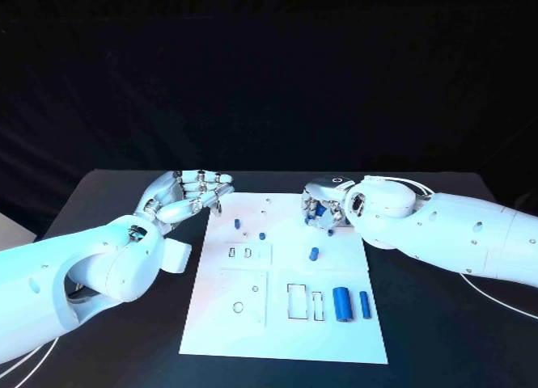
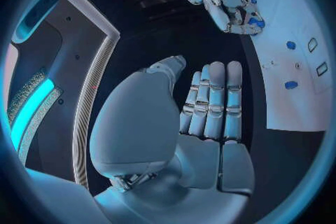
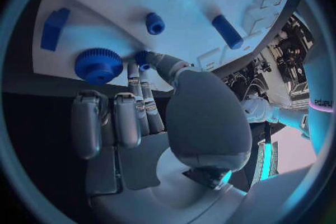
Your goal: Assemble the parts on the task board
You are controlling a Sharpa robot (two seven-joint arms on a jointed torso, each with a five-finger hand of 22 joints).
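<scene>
White task board [image 1: 222, 323] with small blue parts: two cylinders [image 1: 341, 303] near its front right corner. Right hand [image 1: 324, 206] pinches a small blue peg [image 3: 143, 59] beside one gear [image 3: 98, 65]; left hand [image 1: 189, 194] released, holding nothing.

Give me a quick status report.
Left hand empty, fingers together, beside the task board. Right hand pinching a small blue part near the blue gear. Nothing in the way.

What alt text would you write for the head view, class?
Two white robot arms reach over a white task board on a black table; the right hand pinches a small blue part at the board's far edge, while the left hand hovers empty beside it.
</scene>
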